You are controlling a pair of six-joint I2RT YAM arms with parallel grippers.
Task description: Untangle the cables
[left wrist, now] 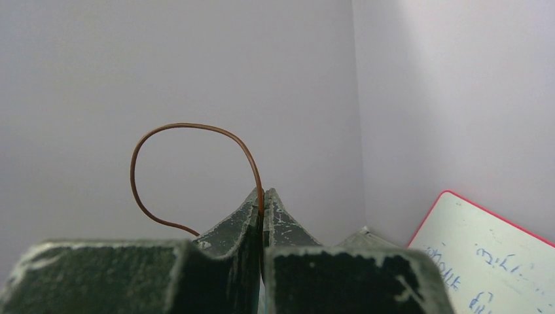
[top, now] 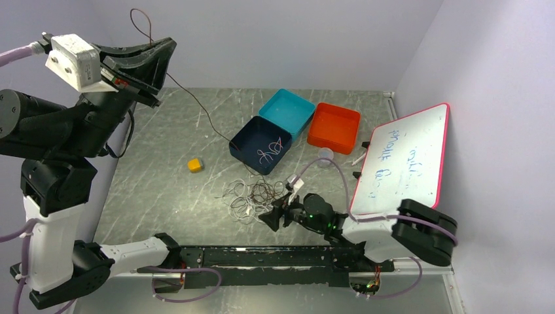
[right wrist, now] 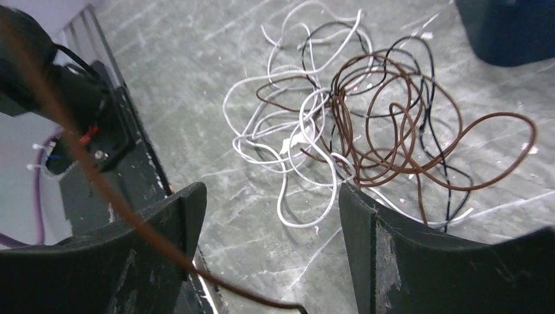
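The cables (top: 252, 196) lie in a tangle of whitish, black and brown loops on the grey table, near the front middle. In the right wrist view the tangle (right wrist: 347, 124) lies just beyond my fingers. My left gripper (top: 165, 55) is raised high at the far left, shut on a brown cable (top: 196, 108) that runs down toward the tangle. Its free end loops above the jaws (left wrist: 190, 125); the left gripper (left wrist: 263, 199) pinches it at the tips. My right gripper (top: 271, 216) hovers low by the tangle's near right side, open and empty (right wrist: 271, 193). A blurred brown strand (right wrist: 98, 176) crosses its left finger.
A dark blue box (top: 243, 140) with a whitish cable inside, a teal box (top: 286, 110) and an orange box (top: 334, 126) stand at the back. A yellow cube (top: 194, 165) lies left of the tangle. A whiteboard (top: 406, 160) leans at the right. A black rail (top: 275, 258) runs along the near edge.
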